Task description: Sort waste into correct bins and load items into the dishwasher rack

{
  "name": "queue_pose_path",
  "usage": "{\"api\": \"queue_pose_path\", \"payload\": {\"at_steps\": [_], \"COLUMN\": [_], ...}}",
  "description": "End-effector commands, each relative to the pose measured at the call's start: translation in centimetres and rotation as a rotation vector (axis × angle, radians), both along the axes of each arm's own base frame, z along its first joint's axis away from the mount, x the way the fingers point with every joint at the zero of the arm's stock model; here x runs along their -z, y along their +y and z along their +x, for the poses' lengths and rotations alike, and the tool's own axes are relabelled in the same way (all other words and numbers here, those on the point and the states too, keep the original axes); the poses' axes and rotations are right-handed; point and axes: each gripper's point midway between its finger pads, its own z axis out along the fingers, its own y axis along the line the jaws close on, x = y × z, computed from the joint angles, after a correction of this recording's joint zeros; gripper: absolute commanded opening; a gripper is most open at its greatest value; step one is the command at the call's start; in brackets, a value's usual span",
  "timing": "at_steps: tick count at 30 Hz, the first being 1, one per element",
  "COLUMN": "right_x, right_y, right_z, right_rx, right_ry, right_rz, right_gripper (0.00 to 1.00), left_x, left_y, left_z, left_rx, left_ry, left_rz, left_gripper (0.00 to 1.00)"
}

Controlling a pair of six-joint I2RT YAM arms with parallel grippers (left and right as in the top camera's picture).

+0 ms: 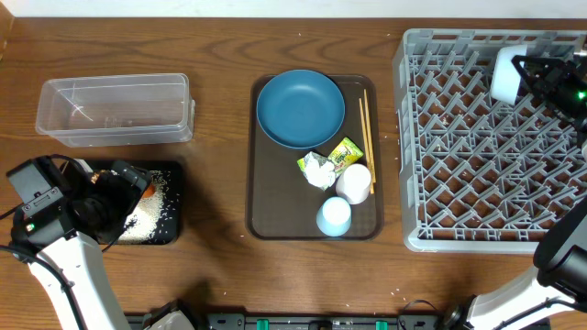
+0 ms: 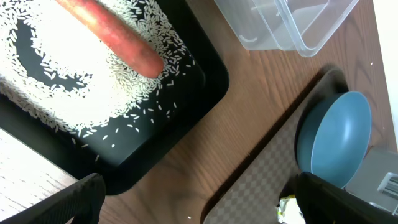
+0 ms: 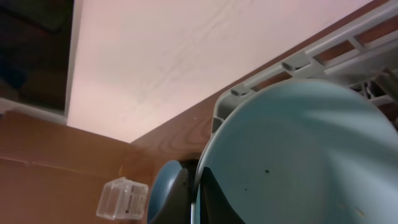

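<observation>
Brown wood-grain tabletop (image 1: 220, 46) lay under everything, and the grey dishwasher rack (image 1: 486, 165) filled its right side. Over the rack's far right corner the right gripper (image 1: 525, 75) hung with the pale blue bowl (image 1: 506, 75) pinched at the rim, tipped up on edge. From where I stood, the bowl looked not yet seated among the pegs.

To my eye the job was to set that bowl down well. It needed lowering on edge until its rim sat in a gap between pegs near the rack wall. The fingers should let go only once the pegs could carry it. Dropped from height, it might tip flat.

Near the left edge the left gripper (image 1: 133, 183) hovered over the black tray (image 1: 170, 234), fingers spread wide and empty. An orange carrot (image 2: 112, 34) and white rice grains (image 2: 56, 81) lay in that tray. At the table's middle sat the brown serving tray (image 1: 266, 211). It carried the dark blue plate (image 1: 300, 108), chopsticks (image 1: 366, 128), wrapper (image 1: 346, 152), crumpled paper (image 1: 317, 170) and both cups (image 1: 354, 183).
</observation>
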Motion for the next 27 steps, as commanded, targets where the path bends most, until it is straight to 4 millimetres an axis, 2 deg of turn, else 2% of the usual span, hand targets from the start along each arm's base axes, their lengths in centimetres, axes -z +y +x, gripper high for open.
{"api": "queue_pose_path", "payload": {"at_steps": [1,8,20,27], "right_x": [1.7,2.9,1.9,2.3], "right_y": [0.1,0.4,2.3,2.1], "right_z": [0.1,1.0,2.2,2.2], "right_rx": [-0.015,-0.046,-0.083,-0.077], "right_ry": [0.037,0.028,-0.009,0.000], "right_rz": [0.051,0.087,0.108,0.114], "right_gripper": [0.01,0.01,0.01,0.01], "left_x": [-0.1,-0.1,-0.1,-0.1], "left_y": [0.0,0.0,0.0,0.0], "left_z": [0.0,0.0,0.0,0.0], "left_rx": [0.017,0.017,0.017,0.017], "left_ry": [-0.006,-0.006,-0.006,-0.006], "left_rz": [0.004,0.004,0.004,0.004], "left_gripper": [0.98,0.98,0.98,0.98]}}
